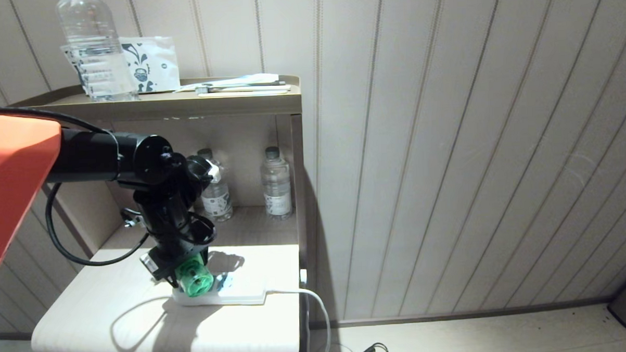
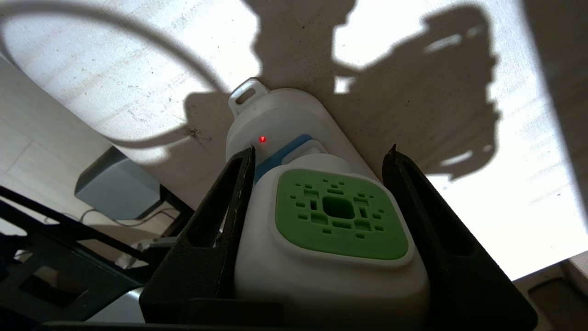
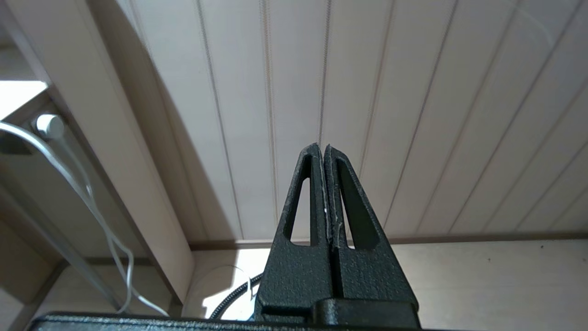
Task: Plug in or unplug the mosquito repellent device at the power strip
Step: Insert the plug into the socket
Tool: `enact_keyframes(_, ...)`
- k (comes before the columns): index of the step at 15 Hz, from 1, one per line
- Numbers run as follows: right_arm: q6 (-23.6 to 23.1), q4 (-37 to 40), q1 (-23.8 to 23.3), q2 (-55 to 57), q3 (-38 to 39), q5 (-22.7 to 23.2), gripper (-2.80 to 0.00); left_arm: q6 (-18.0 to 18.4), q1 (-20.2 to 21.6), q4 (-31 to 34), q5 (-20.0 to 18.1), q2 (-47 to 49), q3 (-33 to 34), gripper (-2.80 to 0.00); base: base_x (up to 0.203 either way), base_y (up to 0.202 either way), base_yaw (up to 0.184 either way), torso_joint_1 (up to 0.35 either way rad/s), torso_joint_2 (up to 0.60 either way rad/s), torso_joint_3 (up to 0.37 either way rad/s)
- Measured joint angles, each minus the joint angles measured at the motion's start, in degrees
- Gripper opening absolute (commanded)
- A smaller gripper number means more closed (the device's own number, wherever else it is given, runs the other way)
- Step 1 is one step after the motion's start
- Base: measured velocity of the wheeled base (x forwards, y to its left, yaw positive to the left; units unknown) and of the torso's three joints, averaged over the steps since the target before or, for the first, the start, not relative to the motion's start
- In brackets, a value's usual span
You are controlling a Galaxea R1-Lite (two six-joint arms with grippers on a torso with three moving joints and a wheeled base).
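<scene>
Left gripper [image 2: 321, 156] pinching mosquito repellent device [image 2: 330, 239], white-green head between both fingers, green bottle end toward camera in head view. Device right on power strip [image 1: 234, 295], near front of lit shelf [image 1: 115, 318]. Right gripper [image 3: 323, 149] pressed together, facing wall panelling [image 3: 367, 92]. Water bottles [image 1: 276, 182] further back.

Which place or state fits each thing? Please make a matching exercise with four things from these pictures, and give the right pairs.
Things:
1. mosquito repellent device
2. power strip
3. right gripper
4. large water bottle

Places or states:
A. stands on the top shelf, beside a white packet
B. fingers pressed together, holding nothing, facing the panelled wall
C. sits between the two fingers of the left gripper
D. lies flat on the low table, with a small red light on

Pairs: 1-C, 2-D, 3-B, 4-A
</scene>
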Motion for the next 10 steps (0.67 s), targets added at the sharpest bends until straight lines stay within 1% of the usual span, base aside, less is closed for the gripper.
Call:
enact_keyframes(8,-0.02,0.0,0.16,0.0,0.0,-0.02,-2.8,0.0,-0.14,0.2,0.22,1.07,-0.2,-2.8,0.0,0.0,0.0,0.0,0.0,0.0)
enact_keyframes(10,-0.02,0.0,0.13,0.0,0.0,-0.02,-2.8,0.81,-0.3,0.22,0.22,0.85,-0.24,-2.8,0.0,0.0,0.0,0.0,0.0,0.0)
